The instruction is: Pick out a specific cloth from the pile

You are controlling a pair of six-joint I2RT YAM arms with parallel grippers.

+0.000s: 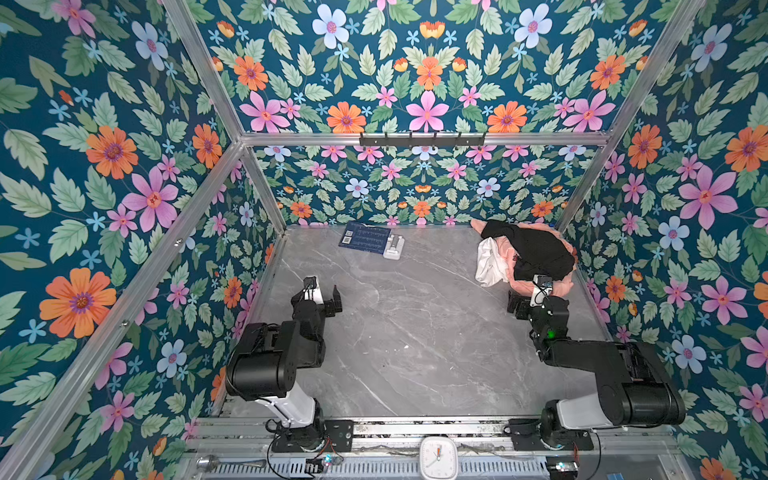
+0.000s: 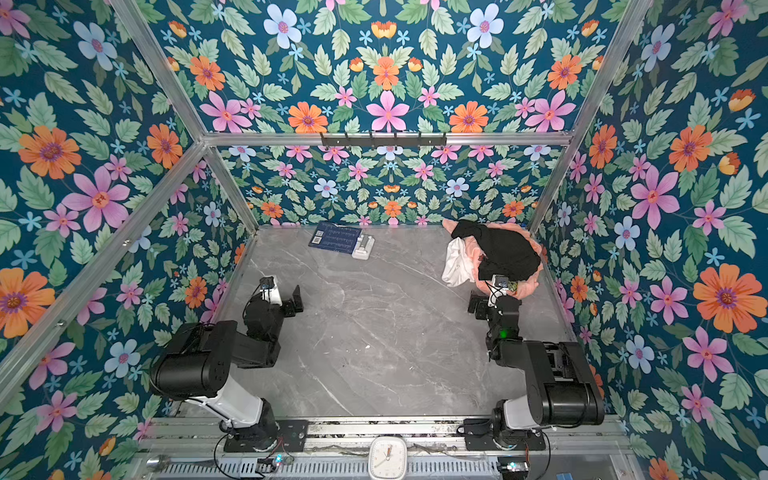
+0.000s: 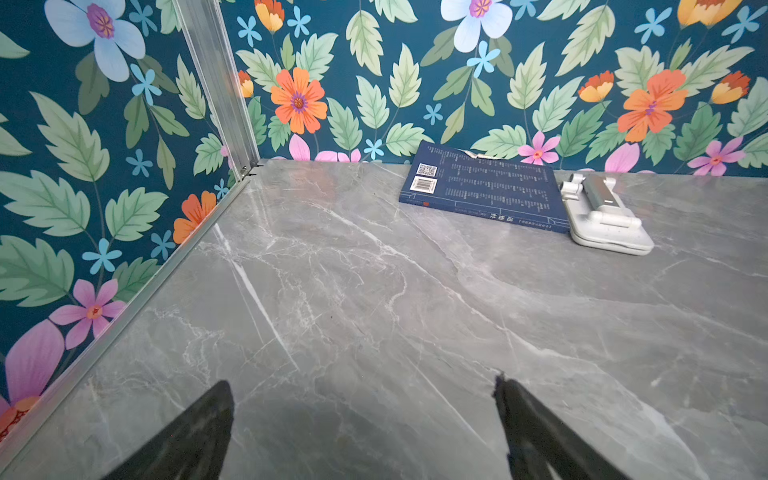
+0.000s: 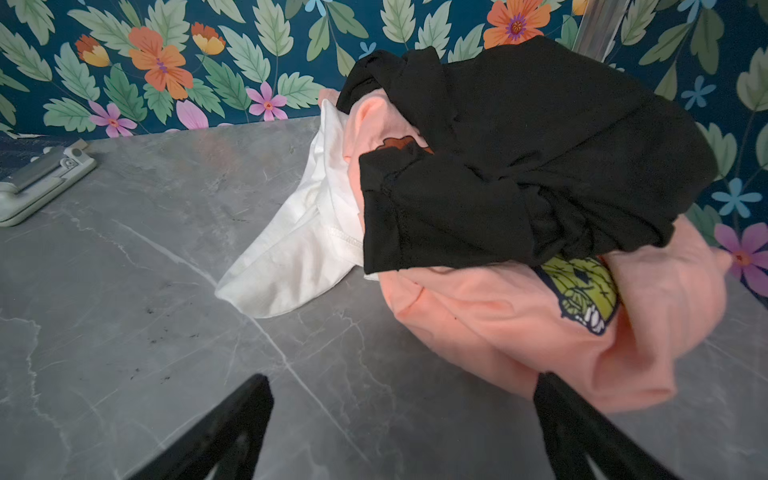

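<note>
A grey marble table holds one pile of three garments in its far right corner: one black garment on top, one peach-pink garment beneath, and the one white cloth spilling from the pile's left side onto the tabletop. Two grippers hang empty with jaws spread wide: the left gripper well apart from the pile, the right gripper just beside the peach hem. One dark blue book and one white stand lie side by side at the back wall.

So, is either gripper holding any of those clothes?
No, nothing is held: the left gripper and right gripper both stand open and empty.
</note>
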